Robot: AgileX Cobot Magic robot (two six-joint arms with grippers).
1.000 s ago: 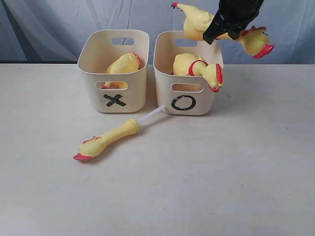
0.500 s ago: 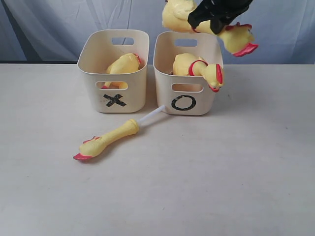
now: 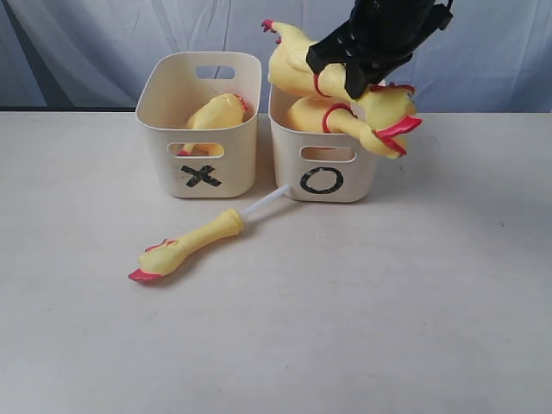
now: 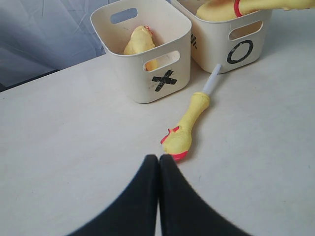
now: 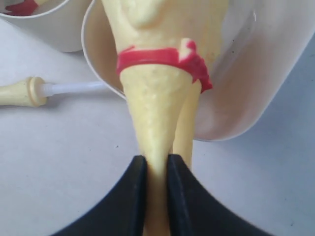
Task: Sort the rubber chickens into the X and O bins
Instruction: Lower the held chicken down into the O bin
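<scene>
The X bin (image 3: 157,159) sits left of the O bin (image 3: 286,164), the chicken head-and-neck piece (image 3: 195,241) lying before both.

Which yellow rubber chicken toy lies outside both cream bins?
The small yellow head-and-neck piece with a white stick, on the table; others are in the X bin, the O bin or the right gripper.

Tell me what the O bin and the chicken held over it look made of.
O bin: likely rigid plastic, smooth cream walls, moulded slot handle. Held chicken: probably soft rubber, faint sheen, squeezed narrow in the right gripper.
</scene>
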